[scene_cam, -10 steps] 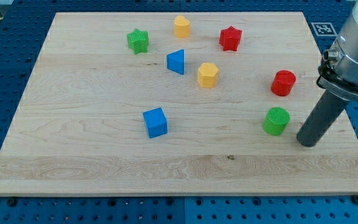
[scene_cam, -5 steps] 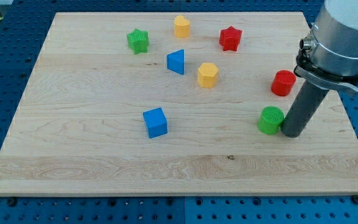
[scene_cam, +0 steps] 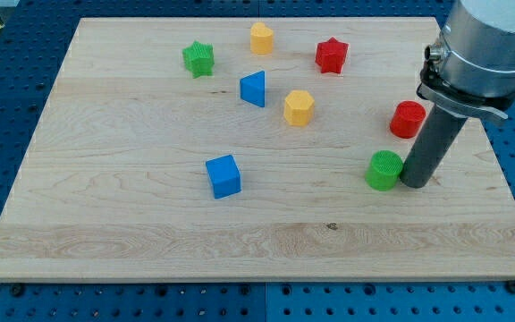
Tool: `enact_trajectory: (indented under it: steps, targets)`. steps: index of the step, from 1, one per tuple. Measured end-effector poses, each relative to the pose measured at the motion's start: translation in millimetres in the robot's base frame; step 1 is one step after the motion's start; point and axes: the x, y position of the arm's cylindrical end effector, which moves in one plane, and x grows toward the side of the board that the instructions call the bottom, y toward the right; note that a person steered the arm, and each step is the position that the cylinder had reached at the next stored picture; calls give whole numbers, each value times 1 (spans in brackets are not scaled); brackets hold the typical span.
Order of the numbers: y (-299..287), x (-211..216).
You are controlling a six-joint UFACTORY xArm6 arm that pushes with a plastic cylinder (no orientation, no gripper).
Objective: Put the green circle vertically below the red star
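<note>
The green circle [scene_cam: 384, 170] sits on the wooden board at the view's right, below and to the right of the red star [scene_cam: 331, 55], which lies near the view's top. My tip [scene_cam: 413, 182] is on the board, touching the green circle's right side. The dark rod rises up and to the right from there, passing just beside the red circle [scene_cam: 408, 119].
A green star [scene_cam: 198, 59], a yellow heart-like block [scene_cam: 261, 38], a blue triangle [scene_cam: 253, 88] and a yellow hexagon [scene_cam: 299, 107] lie in the upper middle. A blue cube [scene_cam: 223, 175] sits left of centre. The board's right edge [scene_cam: 494, 170] is close to my tip.
My tip has moved left from the board's right side to the green circle, and pushed the circle a little to the left. The other blocks have not moved.
</note>
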Motion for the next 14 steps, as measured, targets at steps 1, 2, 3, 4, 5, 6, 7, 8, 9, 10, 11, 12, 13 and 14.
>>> enact_trajectory:
  steps: [1, 2, 3, 4, 5, 6, 7, 8, 9, 10, 11, 12, 13, 14]
  targets:
    - [-6, 0]
    - [-22, 0]
    - [-31, 0]
    - [-37, 0]
    - [-42, 0]
    - [-45, 0]
    - [-45, 0]
    - [-45, 1]
    - [-45, 2]
    - [-45, 19]
    - [-45, 41]
    - [-52, 55]
    - [-76, 55]
    - [-111, 55]
